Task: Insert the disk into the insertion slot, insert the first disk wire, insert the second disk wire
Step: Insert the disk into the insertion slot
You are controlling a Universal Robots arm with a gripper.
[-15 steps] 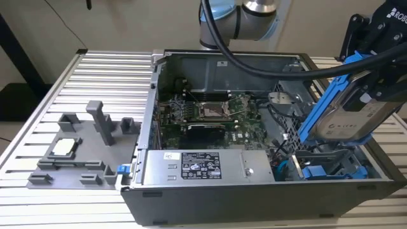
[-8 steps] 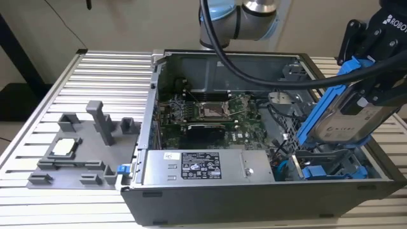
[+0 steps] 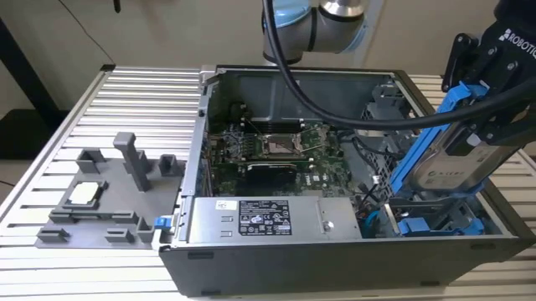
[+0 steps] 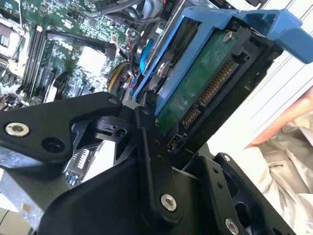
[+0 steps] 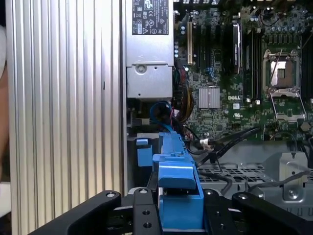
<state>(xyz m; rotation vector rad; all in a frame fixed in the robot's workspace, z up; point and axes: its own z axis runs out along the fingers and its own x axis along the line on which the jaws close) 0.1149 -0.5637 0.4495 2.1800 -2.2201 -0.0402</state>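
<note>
Holds the disk (image 3: 452, 166) tilted, gripper (image 5: 178, 213) clamped on its blue frame, lower end at the slot (image 3: 440, 219), perhaps touching. Just beside the slot, loose black and blue cables (image 3: 373, 188); past them the power supply (image 3: 268, 219), farther off the motherboard (image 3: 277, 147).

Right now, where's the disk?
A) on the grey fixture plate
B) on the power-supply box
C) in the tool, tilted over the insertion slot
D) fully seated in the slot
C: the tool grips the disk, tilted above the insertion slot, mostly outside it.
</note>
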